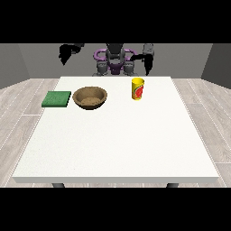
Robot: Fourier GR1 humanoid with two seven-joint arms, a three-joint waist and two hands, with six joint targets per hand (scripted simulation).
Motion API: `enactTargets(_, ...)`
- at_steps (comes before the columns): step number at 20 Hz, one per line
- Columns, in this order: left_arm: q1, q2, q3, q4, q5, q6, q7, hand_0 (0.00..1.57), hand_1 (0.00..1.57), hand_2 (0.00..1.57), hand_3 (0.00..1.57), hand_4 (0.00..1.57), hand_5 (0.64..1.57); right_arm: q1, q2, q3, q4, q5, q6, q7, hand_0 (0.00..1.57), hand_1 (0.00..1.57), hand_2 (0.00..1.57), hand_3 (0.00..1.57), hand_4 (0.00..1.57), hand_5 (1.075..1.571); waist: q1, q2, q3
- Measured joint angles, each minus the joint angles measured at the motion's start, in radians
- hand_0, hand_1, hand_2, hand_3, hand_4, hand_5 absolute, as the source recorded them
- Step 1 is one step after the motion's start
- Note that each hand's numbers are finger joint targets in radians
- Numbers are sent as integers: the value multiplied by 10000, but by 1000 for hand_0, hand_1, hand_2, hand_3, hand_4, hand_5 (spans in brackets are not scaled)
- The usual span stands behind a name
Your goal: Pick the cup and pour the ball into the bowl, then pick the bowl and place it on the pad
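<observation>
From where I stand, the wooden bowl (90,97) is the thing to steer by. Just to its left, at the table's left edge, lies the green pad (57,99), flat and apart from the bowl by a thin strip of white table (117,144). Above and behind the pad, well back from the bowl, the hand at the view's left (66,53) hangs in the air off the table's far edge; it reads as a dark lump and I cannot tell whether its fingers are apart or together.

The bowl sits upright with nothing I can make out inside it. To its right, with a clear stretch of table between them, stands the yellow cup (137,89), upright, with a red mark on its side. The ball, if it is in there, is hidden by the cup's wall.

Behind the cup and slightly to its right, the hand at the view's right (148,61) hangs with its fingers drooping downward, holding nothing.

That hand looks the natural one for the pick. I'd have it come down beside the cup, take it around the middle, keep it upright on the way over, and tip it only above the bowl's centre.
</observation>
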Motion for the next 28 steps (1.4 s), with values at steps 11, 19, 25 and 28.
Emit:
enactTargets(11,-794,286,803,4075,104,-699,-2670,0,0,0,0,162,1432,-183,-910,-1070,1422,-894,1111,-613,0,0,0,0,672,1562,-175,-80,0)
enactTargets(19,-1901,322,1434,6919,183,-706,-4320,0,0,0,0,363,1464,-206,-1018,-1128,1962,-803,1410,-1151,0,0,0,0,675,1564,-403,44,-4)
enactTargets(25,-2341,428,1785,8564,-66,-114,-5580,1226,1226,1571,1571,1336,1481,-372,-1219,-1214,1741,-1105,1635,-917,0,0,0,140,647,1569,-778,330,-3)
enactTargets(28,-2496,479,1929,8883,-366,752,-6155,1273,1273,1571,1571,1346,1468,-507,-1572,-1473,1663,-1543,1979,-709,0,0,0,165,647,1568,-1095,519,32)
